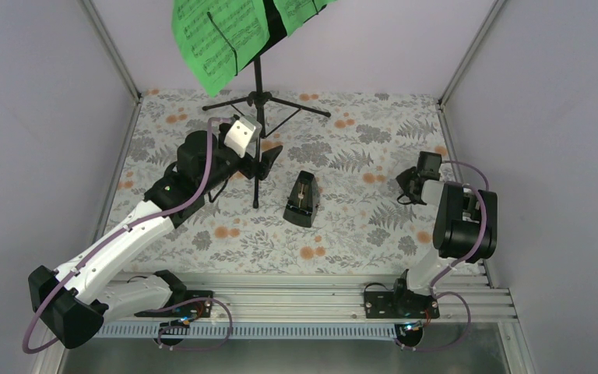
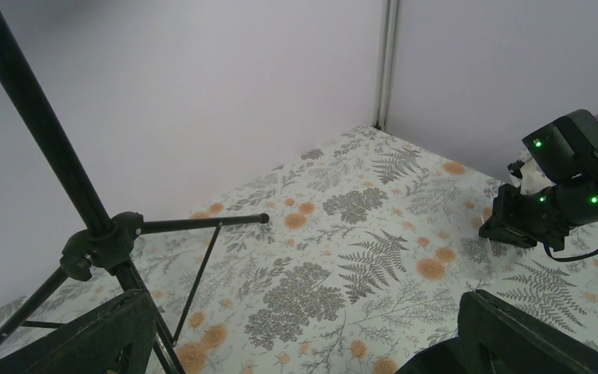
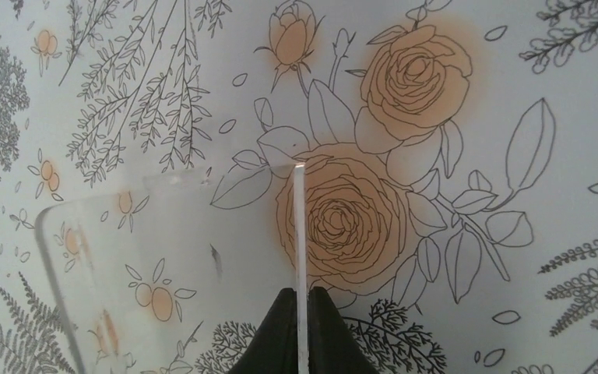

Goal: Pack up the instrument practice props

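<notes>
- left tool [image 2: 305, 312]: both fingers [image 2: 101, 335] at the bottom edge, spread wide, patterned table [image 2: 358, 210] and part of a dark object between them
- music stand [image 2: 43, 132] at left: black pole slants across the frame, tripod hub and legs sit on the table, lower legs pass behind the left-hand finger
- right tool [image 2: 512, 227] at the right edge, green LEDs [image 2: 539, 143] lit, low over the table, well apart from the stand
- pale walls [image 2: 202, 93] behind, corner post [image 2: 388, 62]

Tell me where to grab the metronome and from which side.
Grip the metronome around its narrow upper half, coming from above. It stands upright on the table and tapers to the top, so jaws closing across two opposite sloping faces probably fit there; the wide base looks harder to span.
</notes>
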`<state>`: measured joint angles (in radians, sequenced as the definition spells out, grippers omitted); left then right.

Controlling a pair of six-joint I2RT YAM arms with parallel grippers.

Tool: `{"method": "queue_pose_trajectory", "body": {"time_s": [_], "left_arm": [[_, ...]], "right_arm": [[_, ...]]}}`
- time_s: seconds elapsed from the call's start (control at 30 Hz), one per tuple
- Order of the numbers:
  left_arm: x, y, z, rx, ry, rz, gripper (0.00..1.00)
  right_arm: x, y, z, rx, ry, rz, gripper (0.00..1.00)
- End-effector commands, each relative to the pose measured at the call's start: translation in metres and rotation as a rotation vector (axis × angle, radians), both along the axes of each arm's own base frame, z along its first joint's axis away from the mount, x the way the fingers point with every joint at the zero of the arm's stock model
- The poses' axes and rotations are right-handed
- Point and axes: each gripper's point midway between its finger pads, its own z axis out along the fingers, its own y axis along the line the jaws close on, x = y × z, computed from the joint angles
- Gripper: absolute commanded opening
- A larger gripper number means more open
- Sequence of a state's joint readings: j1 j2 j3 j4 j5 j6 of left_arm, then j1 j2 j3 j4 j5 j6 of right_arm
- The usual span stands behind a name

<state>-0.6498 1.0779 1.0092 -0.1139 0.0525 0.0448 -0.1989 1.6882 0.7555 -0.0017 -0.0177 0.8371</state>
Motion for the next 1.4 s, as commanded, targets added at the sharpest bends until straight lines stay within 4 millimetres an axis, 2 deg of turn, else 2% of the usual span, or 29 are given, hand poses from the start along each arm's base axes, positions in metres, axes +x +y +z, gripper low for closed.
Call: {"method": "queue_pose_trajectory", "body": {"time_s": [0.0,0.13,0.3,0.6,0.8,1.0,1.17,1.37], "left_arm": [[0.002,0.003,0.001,0.004,-0.007,0.015,0.96],[0.002,0.003,0.001,0.004,-0.007,0.015,0.96],[0.002,0.003,0.001,0.003,-0.007,0.015,0.96],[0.002,0.000,-0.004,0.006,0.004,0.004,0.96],[0.002,-0.002,-0.008,0.012,0.009,-0.001,0.96],[0.001,-0.006,-0.011,0.019,0.015,-0.012,0.96],[0.000,-0.008,-0.011,0.020,0.014,-0.018,0.96],[-0.001,-0.013,-0.015,0.025,0.024,-0.038,0.96]], "right_arm": [[-0.007,0.001,-0.009,-0.025,0.060,0.062,0.04],[-0.006,0.012,-0.004,-0.040,0.056,0.158,0.04],[-0.005,0.046,0.012,-0.036,-0.014,0.310,0.04],[-0.034,0.136,-0.007,0.096,0.078,0.590,0.04],[-0.063,0.179,-0.017,0.120,0.173,0.731,0.04],[-0.102,0.198,-0.029,0.069,0.319,0.819,0.04],[-0.128,0.209,-0.031,0.034,0.386,0.866,0.04],[-0.153,0.214,-0.032,-0.056,0.474,0.916,0.04]]}}
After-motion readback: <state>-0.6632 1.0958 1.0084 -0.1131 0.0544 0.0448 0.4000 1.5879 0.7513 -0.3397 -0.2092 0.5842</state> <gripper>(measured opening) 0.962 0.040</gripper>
